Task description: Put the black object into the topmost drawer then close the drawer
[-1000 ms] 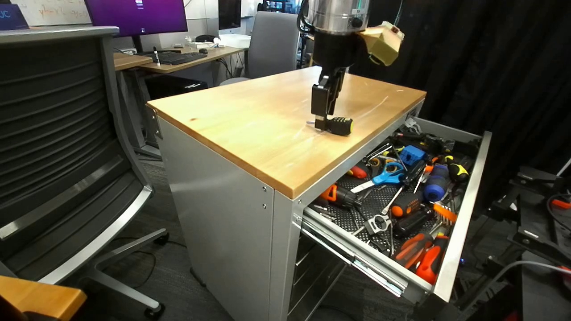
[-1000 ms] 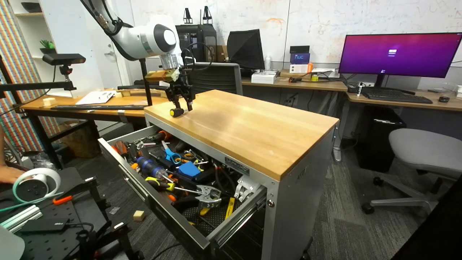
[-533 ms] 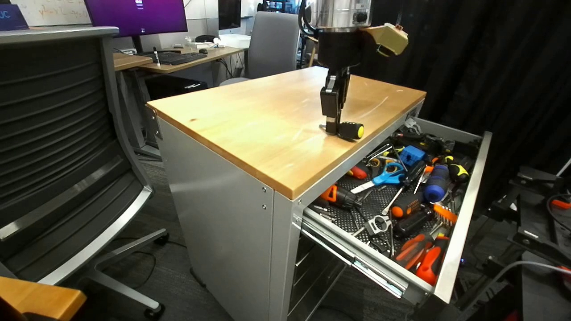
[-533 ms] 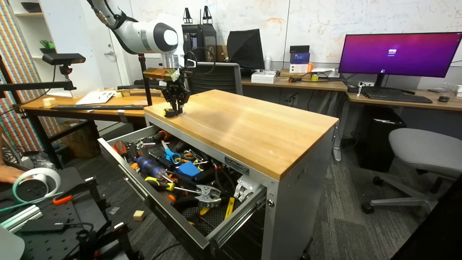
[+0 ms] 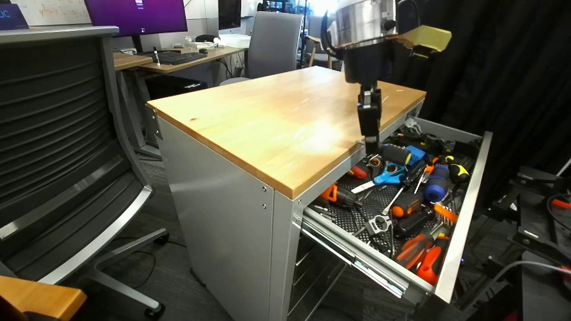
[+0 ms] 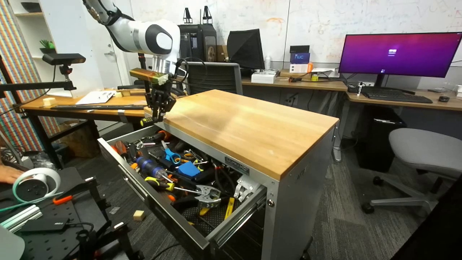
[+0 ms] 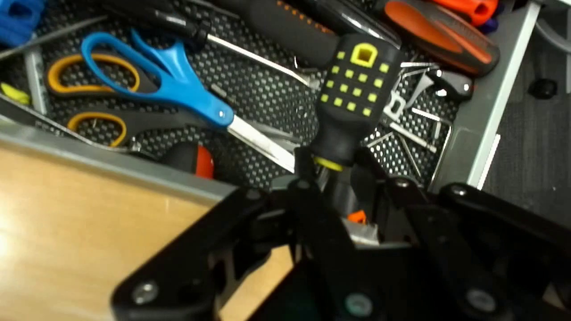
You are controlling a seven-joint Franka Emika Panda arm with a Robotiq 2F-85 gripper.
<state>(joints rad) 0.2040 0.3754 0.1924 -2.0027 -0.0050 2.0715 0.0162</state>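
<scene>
My gripper (image 5: 372, 149) is shut on the black object (image 5: 396, 154), a short black handle with yellow spots and a yellow end. In the wrist view the black object (image 7: 354, 84) points away from the fingertips (image 7: 333, 162), and its thin metal shaft passes between them. In an exterior view the gripper (image 6: 158, 118) holds the black object (image 6: 146, 121) just past the tabletop's front edge, above the drawer. The topmost drawer (image 5: 465, 214) is pulled out and full of tools. It also shows in an exterior view (image 6: 153, 192) and the wrist view (image 7: 506, 91).
The wooden tabletop (image 5: 267, 120) borders the drawer's back. Blue scissors (image 7: 178, 89), a blue-handled tool (image 5: 436, 183) and orange-handled tools (image 5: 407, 204) lie in the drawer. A black cart (image 6: 54, 224) with a tape roll (image 6: 38, 185) stands in front of the drawer.
My gripper has carried the black object from low over the tabletop, past its front edge, to above the drawer's back part. The drawer has not moved.
</scene>
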